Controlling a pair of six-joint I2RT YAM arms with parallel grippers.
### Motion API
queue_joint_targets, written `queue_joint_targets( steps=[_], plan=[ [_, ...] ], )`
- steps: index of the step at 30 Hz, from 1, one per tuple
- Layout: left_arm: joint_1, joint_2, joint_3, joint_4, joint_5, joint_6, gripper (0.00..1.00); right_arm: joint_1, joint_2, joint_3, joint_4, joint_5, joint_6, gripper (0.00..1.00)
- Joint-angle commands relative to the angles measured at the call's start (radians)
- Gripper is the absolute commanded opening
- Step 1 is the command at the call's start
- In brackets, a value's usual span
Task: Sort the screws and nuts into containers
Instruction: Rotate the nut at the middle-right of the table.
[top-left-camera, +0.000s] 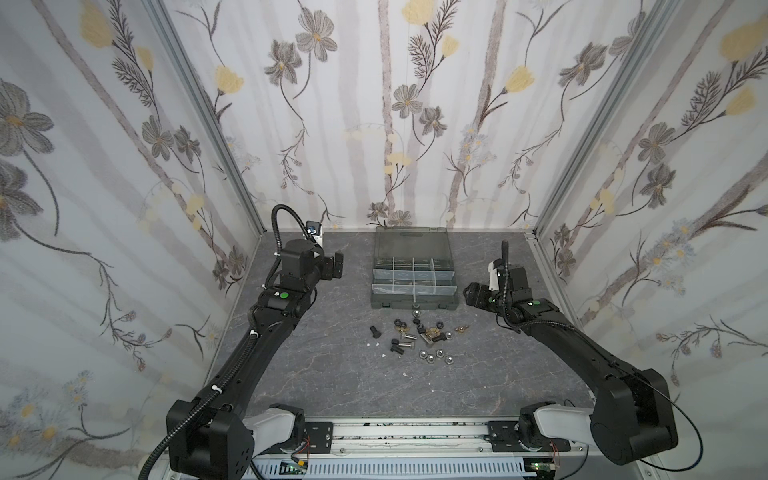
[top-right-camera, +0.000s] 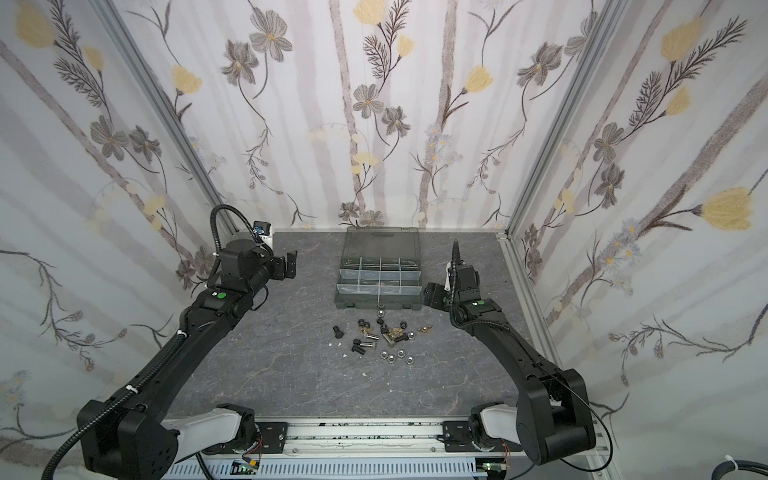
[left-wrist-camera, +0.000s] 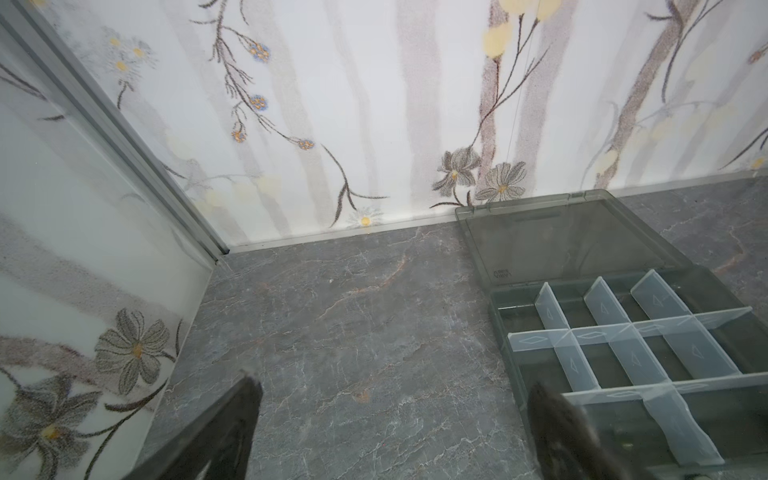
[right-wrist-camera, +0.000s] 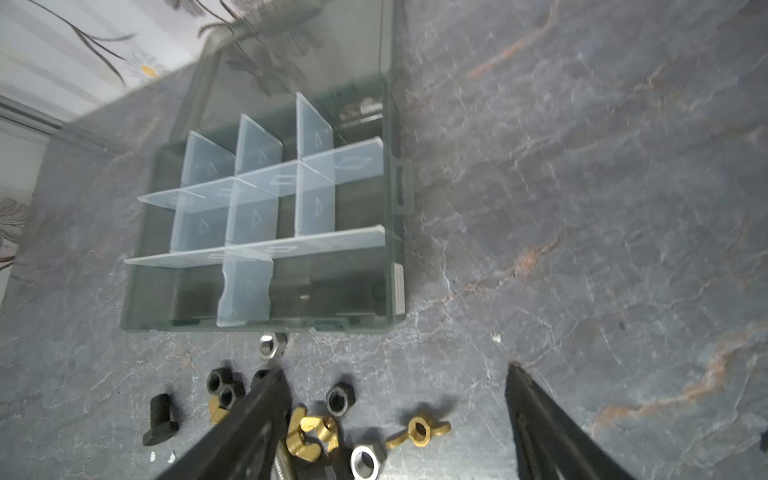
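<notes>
The dark grey organizer case (top-left-camera: 415, 304) (top-right-camera: 379, 303) lies open at the back middle, and translucent dividers split it into the containers (right-wrist-camera: 266, 216). In front of it the screws and nuts (top-left-camera: 419, 336) (top-right-camera: 384, 337) lie scattered on the table. My right gripper (top-left-camera: 471, 293) (right-wrist-camera: 395, 369) is open, off the case's front right corner. A brass wing nut (right-wrist-camera: 419, 430) lies on the table between its fingers. A black hex nut (right-wrist-camera: 340, 400), a silver nut (right-wrist-camera: 365, 461) and a black screw (right-wrist-camera: 160, 419) lie close by. My left gripper (top-left-camera: 334, 264) (left-wrist-camera: 395, 384) is open and holds nothing, left of the case (left-wrist-camera: 498, 316).
The smoky lid (top-left-camera: 413, 243) lies folded back toward the rear wall. Floral walls close in the left, back and right sides. A metal rail (top-left-camera: 407, 432) with both arm bases runs along the front edge. Tiny white flecks (top-left-camera: 374, 344) lie near the pile.
</notes>
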Motion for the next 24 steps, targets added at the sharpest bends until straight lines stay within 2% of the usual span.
queue_joint_targets(
  steps=[1,7,15,24],
  plan=[
    [-0.007,0.006,-0.005,-0.005,0.01,0.025,1.0,0.008,0.018,-0.037,-0.051,-0.029,0.071,0.81],
    [-0.026,-0.001,-0.04,0.023,-0.021,0.059,1.0,0.045,0.103,-0.056,-0.034,-0.017,0.08,0.83],
    [-0.04,0.012,-0.042,0.024,-0.04,0.09,1.0,0.118,0.219,-0.071,-0.011,0.078,0.083,0.83],
    [-0.061,0.024,-0.043,0.02,-0.073,0.123,1.0,0.161,0.295,-0.014,-0.038,0.127,0.063,0.68]
  ],
)
